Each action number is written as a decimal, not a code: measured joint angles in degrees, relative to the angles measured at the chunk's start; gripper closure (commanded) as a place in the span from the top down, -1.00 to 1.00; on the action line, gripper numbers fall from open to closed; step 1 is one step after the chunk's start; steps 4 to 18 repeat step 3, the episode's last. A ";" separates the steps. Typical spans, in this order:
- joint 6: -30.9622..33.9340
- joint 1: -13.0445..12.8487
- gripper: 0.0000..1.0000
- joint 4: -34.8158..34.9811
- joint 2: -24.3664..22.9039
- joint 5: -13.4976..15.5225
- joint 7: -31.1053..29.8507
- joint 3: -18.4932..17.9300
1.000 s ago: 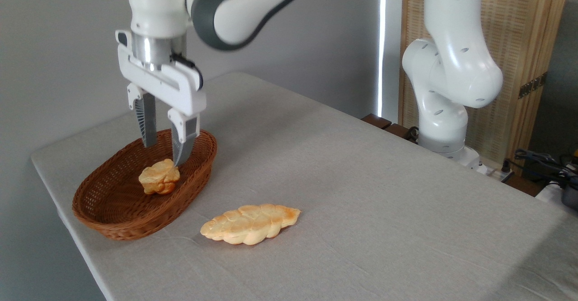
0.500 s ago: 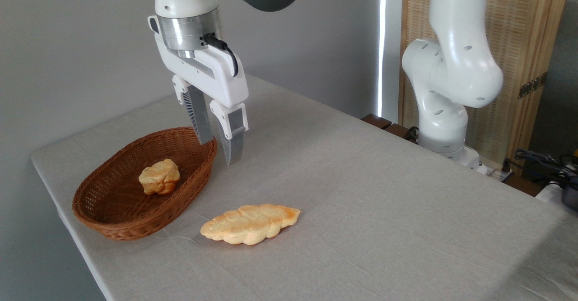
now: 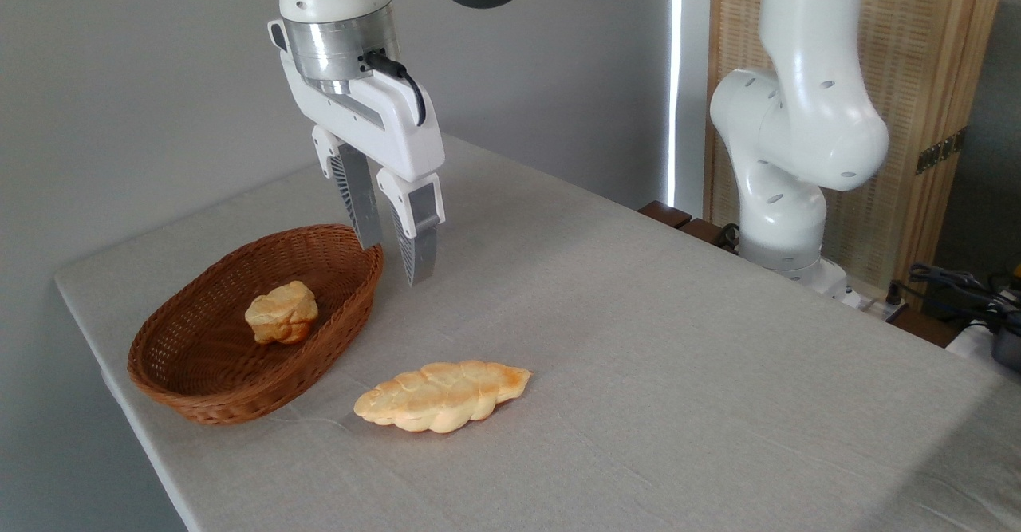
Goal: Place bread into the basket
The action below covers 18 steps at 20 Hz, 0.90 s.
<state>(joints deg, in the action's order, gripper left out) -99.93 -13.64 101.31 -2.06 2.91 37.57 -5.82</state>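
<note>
The bread (image 3: 281,313), a small lumpy pale golden bun, lies inside the oval brown wicker basket (image 3: 191,384) at the left end of the table. My gripper (image 3: 396,259) hangs above the table just right of the basket's far rim, up and to the right of the bun. Its two fingers point down with an empty gap between them; the gripper is open and touches nothing.
A longer braided golden loaf (image 3: 443,395) lies on the grey tablecloth in front of the basket, to its right. The arm's white base (image 3: 786,189) stands at the back right by a wooden slatted screen. The table's left edge runs just left of the basket.
A second ago my fingers stood in the basket just over the bun. The gripper has since risen and swung right, out past the rim, empty. The bun stayed put.
</note>
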 measured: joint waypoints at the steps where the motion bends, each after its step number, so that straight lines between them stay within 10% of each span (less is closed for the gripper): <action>1: 0.00 0.02 1.00 0.00 -0.02 -1.04 -0.07 -0.15; 18: 0.00 0.06 1.00 0.00 -0.07 -1.97 -0.07 -1.01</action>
